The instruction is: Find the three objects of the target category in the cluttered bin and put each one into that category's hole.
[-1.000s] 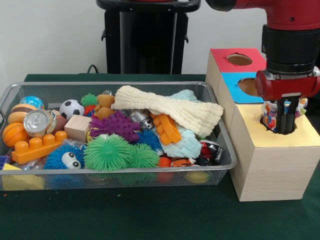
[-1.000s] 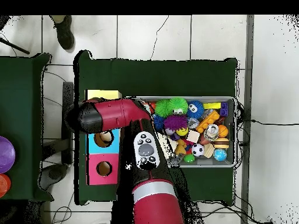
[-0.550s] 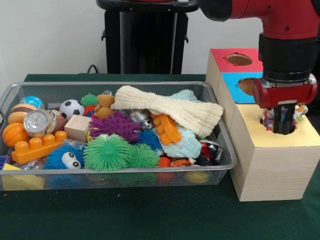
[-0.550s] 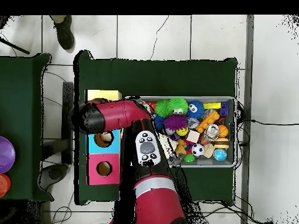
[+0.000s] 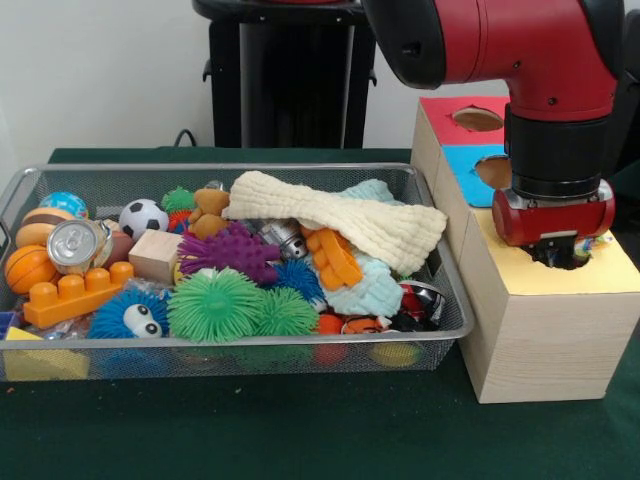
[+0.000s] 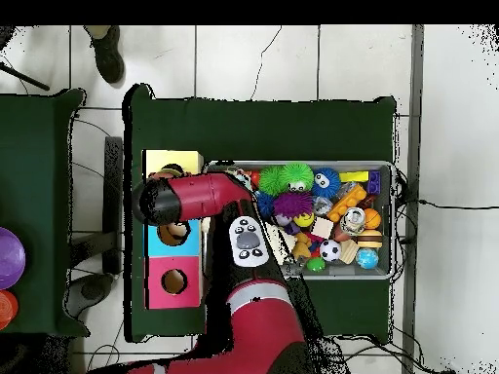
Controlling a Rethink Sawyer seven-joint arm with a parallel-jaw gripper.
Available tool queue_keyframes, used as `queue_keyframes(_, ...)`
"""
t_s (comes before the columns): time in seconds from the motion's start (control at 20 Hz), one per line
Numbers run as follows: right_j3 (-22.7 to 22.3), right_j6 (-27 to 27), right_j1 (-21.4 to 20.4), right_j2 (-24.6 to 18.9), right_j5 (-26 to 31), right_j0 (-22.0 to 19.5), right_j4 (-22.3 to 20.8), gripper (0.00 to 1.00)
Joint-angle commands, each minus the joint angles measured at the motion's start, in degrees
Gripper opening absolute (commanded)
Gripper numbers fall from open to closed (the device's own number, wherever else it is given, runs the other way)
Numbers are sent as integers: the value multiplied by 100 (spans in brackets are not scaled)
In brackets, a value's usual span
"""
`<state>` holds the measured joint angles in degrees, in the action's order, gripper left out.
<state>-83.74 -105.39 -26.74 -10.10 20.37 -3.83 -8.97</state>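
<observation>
No writing can be read. A green-covered tabletop (image 5: 300, 430) is seen on white floor tiles (image 6: 292, 58). The gripper (image 5: 560, 255) is sunk into the yellow hole (image 5: 575, 262); whether the jaws are parted cannot be told.

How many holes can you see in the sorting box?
3: one in the red section, one in the blue section partly behind the arm, one in the yellow section under the end effector.

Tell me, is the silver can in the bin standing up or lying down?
Lying down, tipped on its side. In the front view the can shows its round top with the pull tab facing the camera, resting among toys in the wire bin.
</observation>
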Motion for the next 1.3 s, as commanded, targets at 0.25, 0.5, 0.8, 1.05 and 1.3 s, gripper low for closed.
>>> queue_keyframes(0.25, -521, -270, 196, -240, 118, -82, -209, 0)
queue_keyframes(0.5, -550, -301, 33, -214, 304, -34, -143, 0)
queue_keyframes(0.8, -566, -291, -137, -190, 537, 6, -90, 0)
queue_keyframes(1.05, -523, -236, -271, -190, 850, 28, -28, 0)
queue_keyframes(1.3, -412, -177, -336, -225, 1190, 9, 36, 0)
